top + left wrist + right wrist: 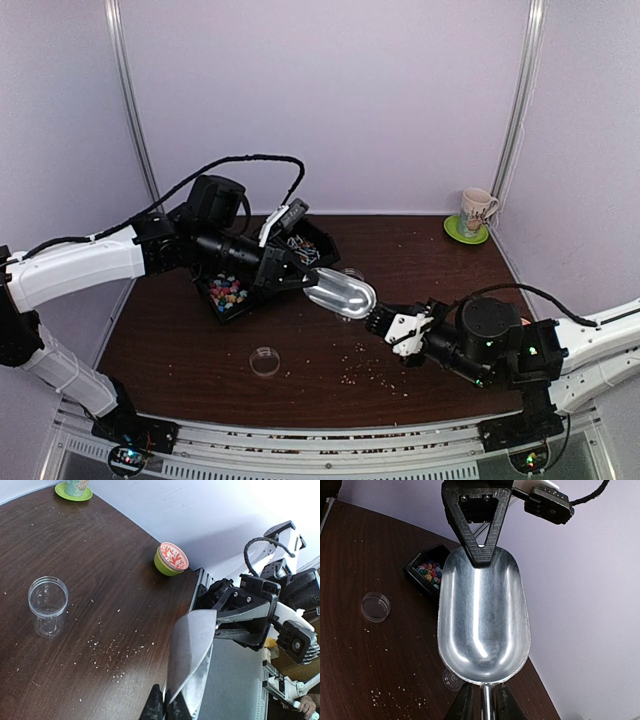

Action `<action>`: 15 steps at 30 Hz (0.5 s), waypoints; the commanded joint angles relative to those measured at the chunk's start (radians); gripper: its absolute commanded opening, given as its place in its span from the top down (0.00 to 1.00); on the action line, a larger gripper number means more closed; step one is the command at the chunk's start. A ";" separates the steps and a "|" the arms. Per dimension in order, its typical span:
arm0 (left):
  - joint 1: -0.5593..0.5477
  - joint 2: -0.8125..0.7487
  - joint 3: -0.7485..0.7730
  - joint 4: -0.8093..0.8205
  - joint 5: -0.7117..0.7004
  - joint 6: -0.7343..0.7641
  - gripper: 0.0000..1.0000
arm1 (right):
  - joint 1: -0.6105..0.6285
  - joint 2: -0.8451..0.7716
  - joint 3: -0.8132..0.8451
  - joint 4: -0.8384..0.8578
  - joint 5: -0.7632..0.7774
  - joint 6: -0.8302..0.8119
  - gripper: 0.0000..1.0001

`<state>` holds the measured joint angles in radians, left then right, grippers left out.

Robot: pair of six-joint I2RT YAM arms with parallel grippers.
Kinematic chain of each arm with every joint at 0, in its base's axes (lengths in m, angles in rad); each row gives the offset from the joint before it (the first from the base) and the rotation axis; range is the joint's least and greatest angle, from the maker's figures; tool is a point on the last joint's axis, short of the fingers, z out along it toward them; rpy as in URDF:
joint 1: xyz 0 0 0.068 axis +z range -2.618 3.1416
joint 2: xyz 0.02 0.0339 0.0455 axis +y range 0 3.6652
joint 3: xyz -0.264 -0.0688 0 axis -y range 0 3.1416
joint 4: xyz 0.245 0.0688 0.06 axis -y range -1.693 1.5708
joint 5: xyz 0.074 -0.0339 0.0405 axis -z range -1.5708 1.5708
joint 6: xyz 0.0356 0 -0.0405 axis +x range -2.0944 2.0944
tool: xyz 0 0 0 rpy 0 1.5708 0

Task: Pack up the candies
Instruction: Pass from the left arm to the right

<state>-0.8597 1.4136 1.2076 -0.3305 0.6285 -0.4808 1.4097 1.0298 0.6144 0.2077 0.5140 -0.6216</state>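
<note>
**Scoop handle at the right gripper, candies off to the left**

Nearest the right wrist lens: bare metal handle running down between the right gripper's fingers, pads close on both sides. Cannot tell whether pinched or just short of it. At the far lip, clenched on the thin rim: left gripper. Bowl empty.

Long axis from the right gripper at the near right to the left gripper at the far left, mouth pointing toward the black tray. Candies heaped in that tray, beyond the mouth and left of it, under the left forearm. Nearer the left arm, well apart from the right fingers.

Clear jar upright and open, just behind the scoop in the top view. Lid lying flat, well apart from it.

Probably calls for carrying the mouth leftward and down into the tray.
</note>
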 commanded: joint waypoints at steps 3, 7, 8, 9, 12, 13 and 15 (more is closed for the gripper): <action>-0.006 -0.031 0.000 0.082 0.028 -0.014 1.00 | 0.008 -0.013 -0.010 0.030 -0.010 0.010 0.84; -0.007 -0.030 0.002 0.087 0.034 -0.015 1.00 | 0.007 -0.013 -0.009 0.035 -0.014 0.009 0.85; -0.007 -0.030 0.003 0.087 0.035 -0.015 1.00 | 0.008 -0.012 -0.009 0.037 -0.015 0.009 0.85; -0.007 -0.030 0.003 0.087 0.035 -0.015 1.00 | 0.008 -0.013 -0.010 0.037 -0.015 0.008 0.85; -0.007 -0.030 0.005 0.087 0.036 -0.015 1.00 | 0.008 -0.008 -0.009 0.038 -0.015 0.006 0.90; -0.008 -0.030 0.006 0.087 0.036 -0.015 1.00 | 0.008 -0.007 -0.007 0.036 -0.014 0.006 0.95; -0.007 -0.032 0.008 0.087 0.036 -0.015 1.00 | 0.007 -0.005 -0.005 0.036 -0.007 0.009 1.00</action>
<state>-0.8593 1.4132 1.2060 -0.3214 0.6331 -0.4858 1.4097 1.0302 0.6140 0.2085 0.5129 -0.6189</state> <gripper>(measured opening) 0.018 0.085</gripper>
